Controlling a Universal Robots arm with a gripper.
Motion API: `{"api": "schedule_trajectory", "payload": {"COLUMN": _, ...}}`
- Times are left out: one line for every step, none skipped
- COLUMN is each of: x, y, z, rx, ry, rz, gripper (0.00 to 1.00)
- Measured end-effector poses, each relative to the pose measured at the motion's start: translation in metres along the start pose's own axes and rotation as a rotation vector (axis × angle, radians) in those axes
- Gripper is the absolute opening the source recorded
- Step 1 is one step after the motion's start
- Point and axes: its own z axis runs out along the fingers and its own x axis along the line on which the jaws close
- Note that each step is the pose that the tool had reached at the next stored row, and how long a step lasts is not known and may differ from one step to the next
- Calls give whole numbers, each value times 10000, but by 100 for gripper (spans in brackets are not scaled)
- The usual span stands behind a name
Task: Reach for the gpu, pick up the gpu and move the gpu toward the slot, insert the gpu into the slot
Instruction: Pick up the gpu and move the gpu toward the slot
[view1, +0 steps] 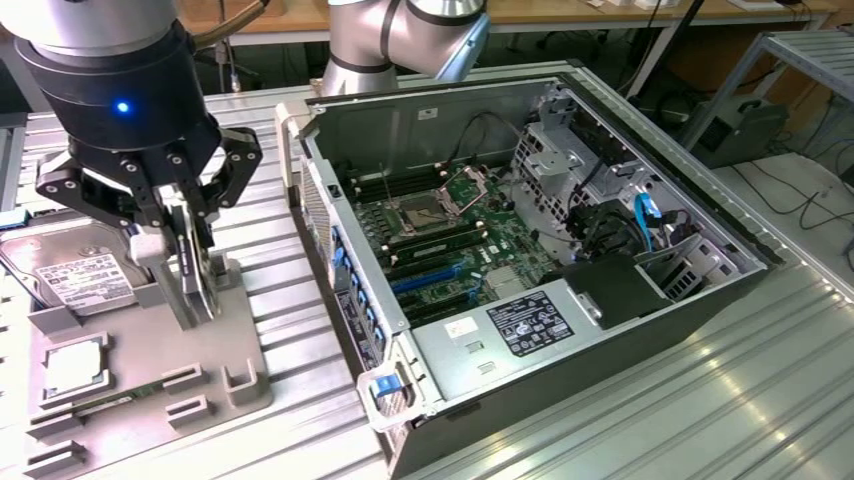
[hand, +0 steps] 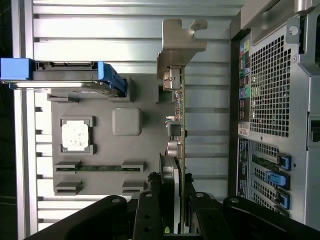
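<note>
Between my pincer's (hand: 175, 192) fingers, the wrist view gives me the gpu (hand: 181, 115) edge-on. It is pinched on both faces, and its silver bracket (hand: 177, 45) points away from the pincer. The exterior view adds the blue slot (view1: 427, 275), well apart from the pincer and behind the open case's wall (view1: 320, 200). Just beside the pincer, a hard drive (view1: 74, 275) and a processor chip (view1: 74, 365) sit on the gray fixture (view1: 147, 390).
</note>
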Motion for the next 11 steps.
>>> {"api": "schedule_trajectory", "payload": {"x": 0, "y": 0, "z": -5, "rx": 0, "ry": 1, "rz": 0, "gripper": 27}}
{"api": "schedule_trajectory", "payload": {"x": 0, "y": 0, "z": -10, "rx": 1, "ry": 1, "rz": 0, "gripper": 27}}
{"api": "schedule_trajectory", "payload": {"x": 0, "y": 0, "z": -14, "rx": 0, "ry": 1, "rz": 0, "gripper": 27}}
{"api": "schedule_trajectory", "payload": {"x": 0, "y": 0, "z": -18, "rx": 0, "ry": 0, "rz": 0, "gripper": 27}}
{"api": "schedule_trajectory", "payload": {"x": 0, "y": 0, "z": -23, "rx": 0, "ry": 0, "rz": 0, "gripper": 27}}
{"api": "schedule_trajectory", "payload": {"x": 0, "y": 1, "z": -28, "rx": 0, "ry": 0, "rz": 0, "gripper": 27}}
{"api": "schedule_trajectory", "payload": {"x": -1, "y": 1, "z": -33, "rx": 0, "ry": 0, "rz": 0, "gripper": 27}}
{"api": "schedule_trajectory", "payload": {"x": -1, "y": 1, "z": -39, "rx": 1, "ry": 1, "rz": 0, "gripper": 27}}
{"api": "schedule_trajectory", "payload": {"x": -1, "y": 1, "z": -43, "rx": 0, "ry": 0, "rz": 0, "gripper": 27}}
{"api": "schedule_trajectory", "payload": {"x": -1, "y": 1, "z": -48, "rx": 1, "ry": 1, "rz": 0, "gripper": 27}}
{"api": "schedule_trajectory", "payload": {"x": -1, "y": 1, "z": -52, "rx": 1, "ry": 1, "rz": 0, "gripper": 27}}
